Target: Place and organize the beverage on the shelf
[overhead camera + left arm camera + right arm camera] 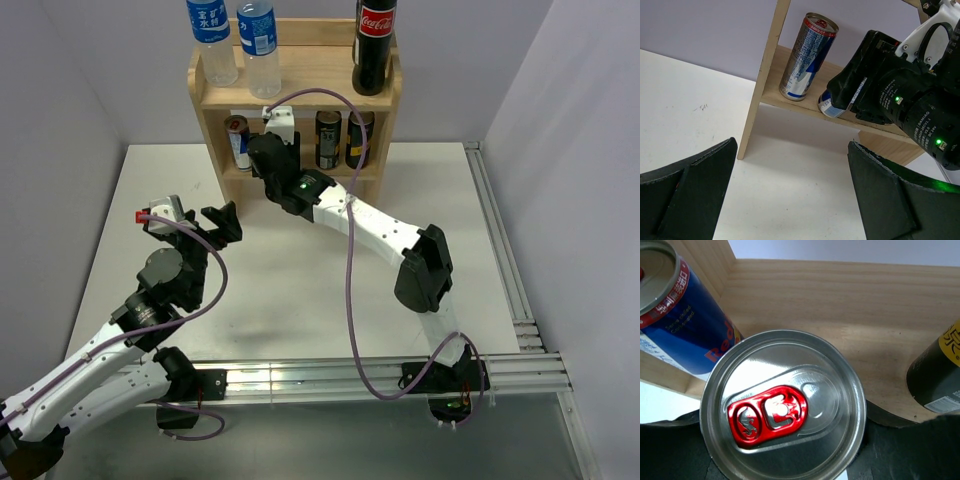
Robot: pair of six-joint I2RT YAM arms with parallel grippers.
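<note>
From above, the pale wooden two-tier shelf (300, 97) stands at the far edge of the white table (300, 290). The right gripper (272, 128) reaches into its lower tier, between a blue and silver energy-drink can (238, 140) on the left and two dark cans (328, 140) on the right. What it carries is hidden in this view. The left gripper (218, 222) hovers over the table well short of the shelf, with nothing in it.

In the left wrist view the left jaws stand wide apart and empty. Beyond them the right gripper is clamped on a slim silver and blue drink can (827, 104), whose base is at the front edge of the lower board (790, 102), just beside the upright energy-drink can (807, 55). I cannot tell whether the base is touching the board.

In the right wrist view the held can's silver lid with its red pull tab (782, 410) fills the frame, with a black finger (670, 450) on either side. The blue can (680, 325) is close on the left and a dark can with yellow lettering (935, 375) is further off on the right.

To do the step well, set the can down about where it is, clear of the blue neighbour. Settle it flat and upright before letting go. Open the jaws only slightly, as the blue can leaves little room on that side, then draw straight back.
</note>
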